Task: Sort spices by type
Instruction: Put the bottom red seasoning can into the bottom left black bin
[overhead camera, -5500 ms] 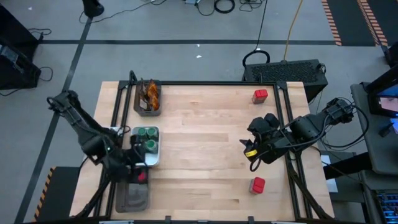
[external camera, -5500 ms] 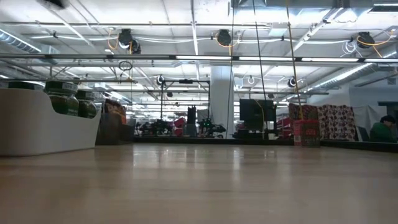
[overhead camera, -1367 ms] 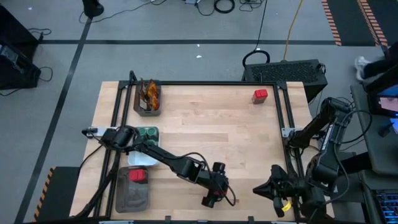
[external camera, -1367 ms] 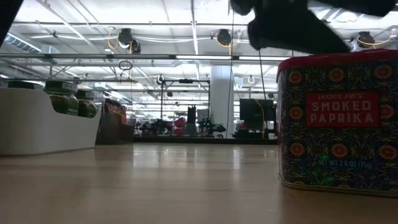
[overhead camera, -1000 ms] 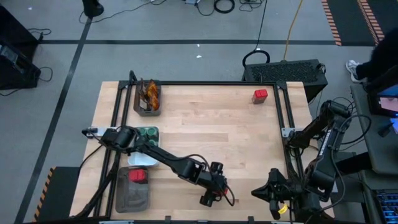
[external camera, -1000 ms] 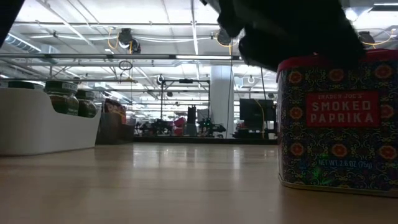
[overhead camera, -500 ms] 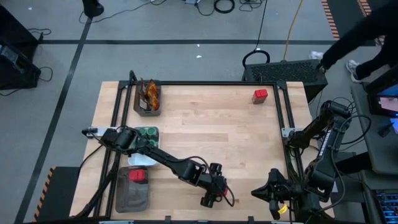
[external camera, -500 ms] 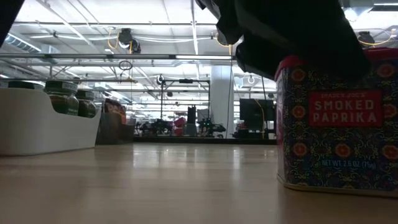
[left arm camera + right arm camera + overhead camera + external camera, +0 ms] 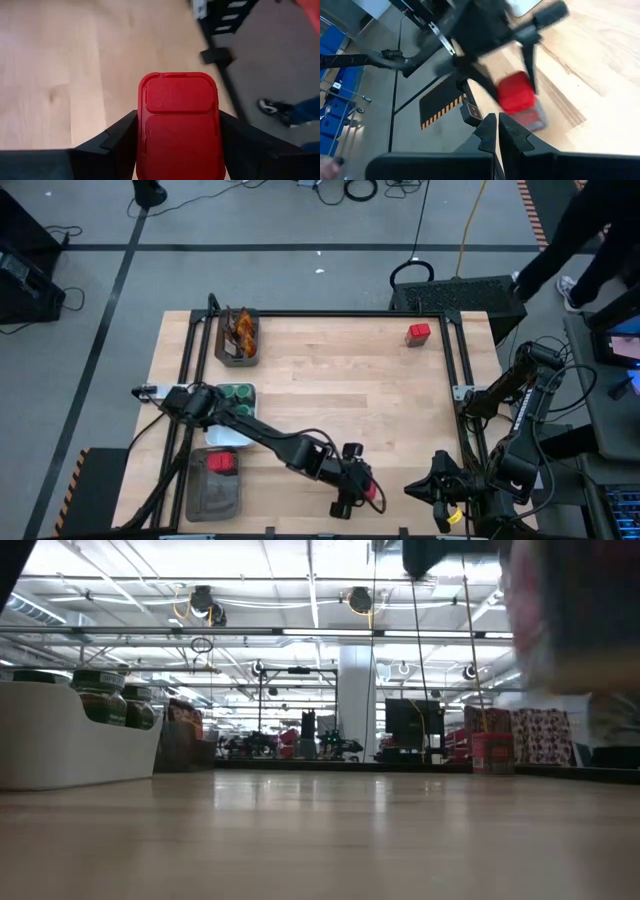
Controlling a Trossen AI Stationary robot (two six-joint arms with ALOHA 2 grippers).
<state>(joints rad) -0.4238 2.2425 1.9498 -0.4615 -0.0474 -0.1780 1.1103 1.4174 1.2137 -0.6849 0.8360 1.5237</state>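
from my remote station i see the left gripper stretched far across the table toward its near edge, its jaws clamped on a red paprika tin. in the left wrist view the red paprika tin sits squarely between the two dark fingers, one pressing each long side, its red lid facing the camera and the wood of the table behind it. the low view shows only a blurred dark-and-red shape high at one side, clear of the tabletop. in the right wrist view the tin hangs below the left arm above the table's edge.

the right gripper waits over the table's near right part, its fingers drawn together on nothing.

a second red tin stands alone near the far right corner, well apart from both arms. a third red tin lies in the grey tray at the near left. green-lidded jars fill the white tray just beyond it, and brown-orange sachets stand in the tray at the far left.

a person's dark leg shows on the floor past the far right corner.
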